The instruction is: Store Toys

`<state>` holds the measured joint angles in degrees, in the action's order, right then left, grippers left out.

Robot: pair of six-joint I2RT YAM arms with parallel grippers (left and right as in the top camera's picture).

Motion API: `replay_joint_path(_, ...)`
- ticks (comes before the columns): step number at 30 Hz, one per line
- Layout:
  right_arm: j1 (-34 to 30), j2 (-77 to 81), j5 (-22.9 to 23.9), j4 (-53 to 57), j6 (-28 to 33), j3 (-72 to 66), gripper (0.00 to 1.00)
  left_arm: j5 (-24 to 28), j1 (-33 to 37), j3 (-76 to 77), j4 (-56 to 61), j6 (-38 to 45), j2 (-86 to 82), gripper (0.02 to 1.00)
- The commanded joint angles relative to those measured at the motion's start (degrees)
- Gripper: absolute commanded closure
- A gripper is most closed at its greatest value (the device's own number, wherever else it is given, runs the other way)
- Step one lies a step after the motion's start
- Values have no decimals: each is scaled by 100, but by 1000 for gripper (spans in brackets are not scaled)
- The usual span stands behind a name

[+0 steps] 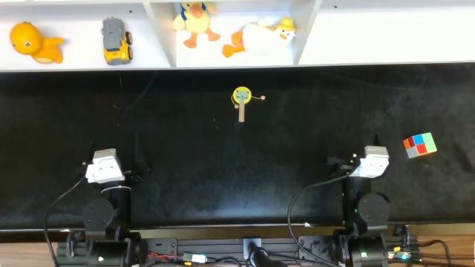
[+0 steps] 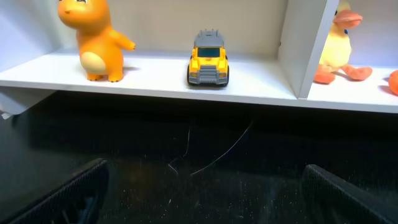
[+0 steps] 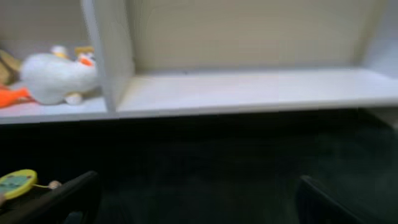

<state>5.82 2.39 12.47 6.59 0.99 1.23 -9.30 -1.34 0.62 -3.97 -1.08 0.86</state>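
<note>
A small yellow-green rattle drum (image 1: 242,97) with a wooden handle lies on the black mat, mid table near the shelf; it also shows as the rattle drum (image 3: 17,183). A colourful cube (image 1: 419,145) rests at the right. On the white shelf (image 1: 237,65) sit an orange figure (image 1: 35,41), a yellow toy truck (image 1: 116,41), a yellow duck plush (image 1: 196,21) and a white duck plush (image 1: 261,38). My left gripper (image 2: 202,193) is open, raised at the near left, facing the truck (image 2: 208,57). My right gripper (image 3: 193,199) is open at the near right.
White dividers (image 3: 109,56) split the shelf into three bays; the right bay (image 3: 249,87) holds nothing. The black mat (image 1: 223,163) covers the table. Cables run by both arm bases along the near edge.
</note>
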Motion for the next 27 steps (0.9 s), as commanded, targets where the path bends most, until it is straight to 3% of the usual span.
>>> replay_joint_path(1, 579, 323, 1252, -11, -363, 509, 5, -66, 26, -17, -4, 127, -74, 23)
replay_joint_path(6, 1425, 1134, 1834, 72, -361, 1180, 5, -66, 26, -17, -4, 127, -74, 20)
replay_joint_path(12, 2693, 2293, 2994, 870, -671, 2284, 5, -66, 26, -17, -4, 127, -74, 20)
replay_joint_path(16, 3351, 3029, 3517, 1631, -1484, 3014, 5, -66, 26, -17, -4, 127, -74, 20)
replay_joint_path(27, 4444, 4795, 3541, 3834, -4122, 4645, 5, -66, 26, -17, -4, 127, -74, 20)
